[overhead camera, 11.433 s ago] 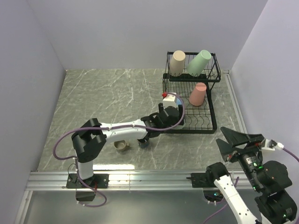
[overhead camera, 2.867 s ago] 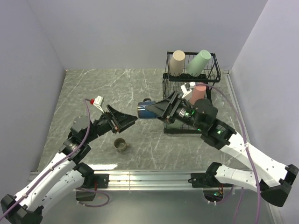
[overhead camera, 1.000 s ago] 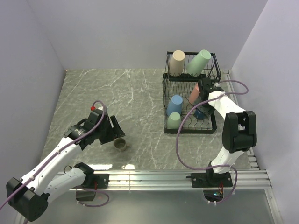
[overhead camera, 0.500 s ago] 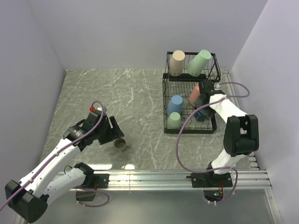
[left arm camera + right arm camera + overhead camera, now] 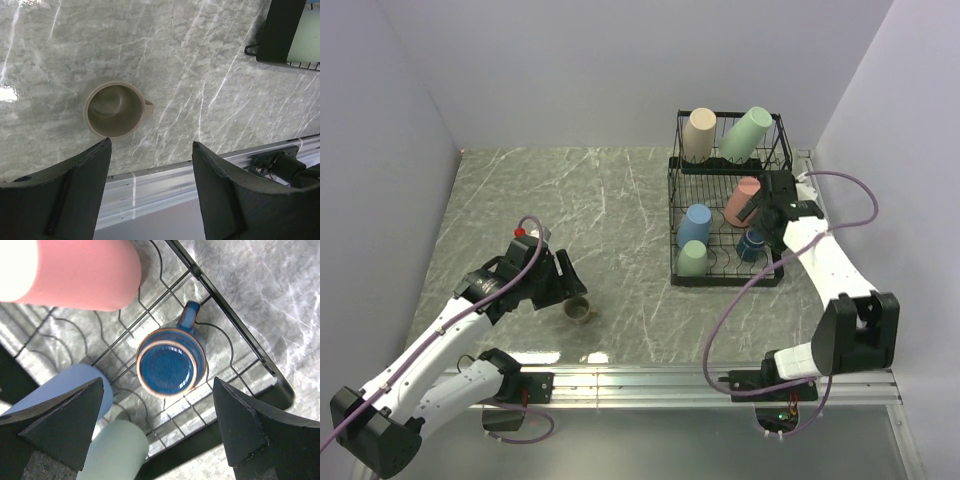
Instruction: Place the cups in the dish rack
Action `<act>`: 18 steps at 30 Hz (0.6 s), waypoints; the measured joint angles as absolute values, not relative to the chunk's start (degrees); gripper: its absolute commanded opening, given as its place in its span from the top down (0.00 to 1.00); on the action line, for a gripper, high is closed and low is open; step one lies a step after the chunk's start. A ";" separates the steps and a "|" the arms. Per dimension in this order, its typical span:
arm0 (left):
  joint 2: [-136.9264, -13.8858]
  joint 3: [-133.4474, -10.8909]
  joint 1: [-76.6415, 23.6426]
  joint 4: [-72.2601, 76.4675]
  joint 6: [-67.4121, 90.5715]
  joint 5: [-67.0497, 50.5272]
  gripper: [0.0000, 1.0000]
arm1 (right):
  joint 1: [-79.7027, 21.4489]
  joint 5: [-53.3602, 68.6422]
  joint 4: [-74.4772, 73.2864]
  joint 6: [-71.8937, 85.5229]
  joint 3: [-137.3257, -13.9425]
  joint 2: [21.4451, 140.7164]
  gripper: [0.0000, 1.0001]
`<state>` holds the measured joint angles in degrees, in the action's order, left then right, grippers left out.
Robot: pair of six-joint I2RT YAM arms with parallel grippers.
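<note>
The black wire dish rack point(image 5: 775, 277) stands at the back right. Its top tier holds a beige cup point(image 5: 699, 134) and a pale green cup point(image 5: 746, 133). Its lower tier holds a salmon-pink cup point(image 5: 741, 200), a blue cup point(image 5: 695, 222), a second pale green cup point(image 5: 692, 259) and the dark navy mug point(image 5: 751, 244), which sits upside down on the wires point(image 5: 171, 363). My right gripper point(image 5: 771, 214) is open and empty above the navy mug. The olive-tan mug point(image 5: 578, 310) stands upright on the table point(image 5: 115, 109). My left gripper point(image 5: 563, 284) is open just above and beside it.
The marble table top point(image 5: 570, 210) is bounded by grey walls on three sides. A metal rail point(image 5: 650, 380) runs along the near edge. The rack's corner point(image 5: 280, 35) shows at the top right of the left wrist view.
My right gripper has let go of the navy mug in the rack's lower tier and lifted back toward the right. My left gripper has moved from the rack to over the olive-tan mug.
</note>
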<state>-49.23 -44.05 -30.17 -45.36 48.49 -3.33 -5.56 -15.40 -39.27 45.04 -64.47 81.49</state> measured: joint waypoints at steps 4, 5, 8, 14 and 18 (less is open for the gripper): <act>-49.74 -43.99 -30.17 -45.15 47.40 -3.49 0.30 | -5.58 -15.03 -41.47 44.86 -64.14 75.05 0.02; -50.11 -43.97 -30.17 -45.06 47.20 -3.55 0.30 | -5.58 -14.81 -42.04 44.82 -64.05 73.36 0.02; -52.45 -43.94 -30.17 -44.34 46.92 -3.62 0.31 | -5.58 -14.15 -43.83 44.34 -63.61 66.26 0.01; -61.87 -43.94 -30.17 -41.76 46.24 -3.77 0.34 | -5.58 -14.50 -49.25 42.59 -63.64 55.27 0.00; -67.83 -43.99 -30.20 -40.12 45.89 -3.79 0.38 | -5.58 -14.52 -53.36 41.74 -64.55 51.77 0.00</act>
<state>-67.83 -43.99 -30.20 -40.12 45.89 -3.79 -5.58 -14.52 -53.36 41.74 -64.55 51.77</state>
